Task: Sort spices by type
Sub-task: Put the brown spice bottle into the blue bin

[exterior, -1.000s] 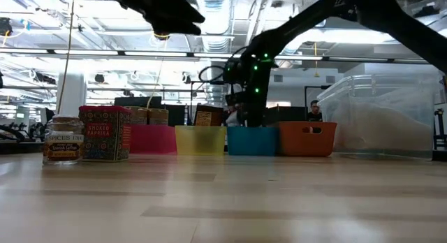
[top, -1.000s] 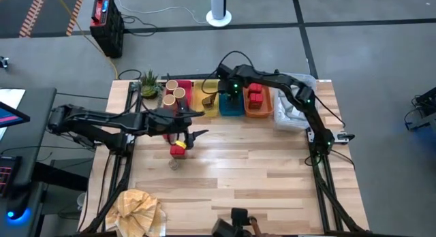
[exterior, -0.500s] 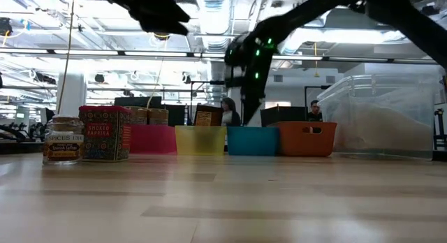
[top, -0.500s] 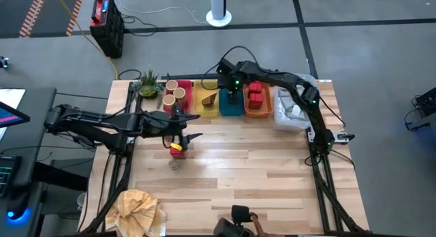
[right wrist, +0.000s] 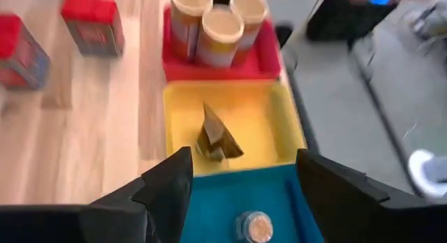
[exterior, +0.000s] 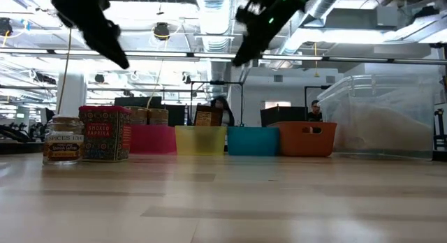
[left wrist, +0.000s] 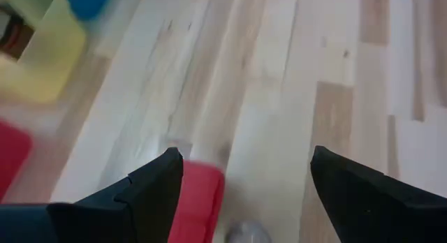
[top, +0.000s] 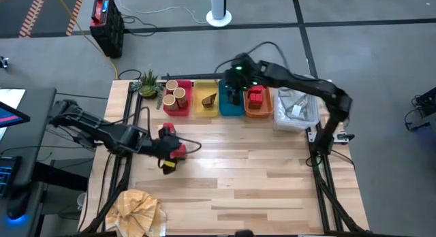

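- Left gripper (top: 178, 154) sits left of centre in the high view, fingers spread wide, over a red pack (top: 176, 150) — touching or not, I can't tell.
- Right gripper (top: 235, 94) hovers upper centre, fingers parted, empty, above the blue bin (right wrist: 230, 201) holding a round tin (right wrist: 253, 225).
- Brown wedge (right wrist: 215, 140) lies in the yellow bin (right wrist: 279, 131).

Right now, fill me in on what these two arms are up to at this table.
The arms are sorting spice containers into coloured plastic bins at the table's far edge. The right gripper, fingers open and empty, hangs above the blue bin, where a small round tin lies. Three tan cylinders stand in the red bin, a dark brown wedge lies in the yellow bin, and red boxy packs fill the orange bin. The left gripper, open, hovers over a red pack on the wooden table.
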You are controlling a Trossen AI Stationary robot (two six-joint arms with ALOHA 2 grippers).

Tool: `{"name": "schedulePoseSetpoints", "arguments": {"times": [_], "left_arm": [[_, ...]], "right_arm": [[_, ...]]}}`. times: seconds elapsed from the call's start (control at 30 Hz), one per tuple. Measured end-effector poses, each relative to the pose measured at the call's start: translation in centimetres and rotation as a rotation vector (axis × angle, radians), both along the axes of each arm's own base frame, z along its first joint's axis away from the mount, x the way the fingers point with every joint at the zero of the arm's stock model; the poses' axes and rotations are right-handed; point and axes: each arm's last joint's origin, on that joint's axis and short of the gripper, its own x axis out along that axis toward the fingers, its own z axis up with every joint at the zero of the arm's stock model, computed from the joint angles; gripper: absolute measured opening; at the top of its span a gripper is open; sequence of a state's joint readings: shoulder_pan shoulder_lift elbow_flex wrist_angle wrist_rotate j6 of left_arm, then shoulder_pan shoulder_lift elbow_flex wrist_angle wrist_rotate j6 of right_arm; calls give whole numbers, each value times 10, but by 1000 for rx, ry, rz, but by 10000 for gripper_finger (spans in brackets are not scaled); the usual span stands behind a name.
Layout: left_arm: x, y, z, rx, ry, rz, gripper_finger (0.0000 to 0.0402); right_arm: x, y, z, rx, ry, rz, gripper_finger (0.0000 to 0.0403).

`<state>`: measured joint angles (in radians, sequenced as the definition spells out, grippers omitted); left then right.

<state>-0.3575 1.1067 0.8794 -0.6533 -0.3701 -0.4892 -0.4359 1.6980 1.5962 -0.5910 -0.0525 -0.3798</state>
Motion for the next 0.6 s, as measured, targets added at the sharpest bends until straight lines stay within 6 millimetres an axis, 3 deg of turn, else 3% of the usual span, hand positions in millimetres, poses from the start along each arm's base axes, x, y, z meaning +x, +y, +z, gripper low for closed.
{"name": "schedulePoseSetpoints", "arguments": {"times": [0.2, 0.4, 0.6], "left_arm": [[-13, -22, 6, -58, 75, -60, 298], [-13, -41, -10, -183, 211, -62, 277], [-6, -53, -32, -248, 347, 61, 263]], "right_arm": [[-32, 36, 6, -14, -138, 24, 286], [-50, 68, 1, -100, -174, -38, 286], [-55, 99, 7, -112, -211, -3, 286]]}}
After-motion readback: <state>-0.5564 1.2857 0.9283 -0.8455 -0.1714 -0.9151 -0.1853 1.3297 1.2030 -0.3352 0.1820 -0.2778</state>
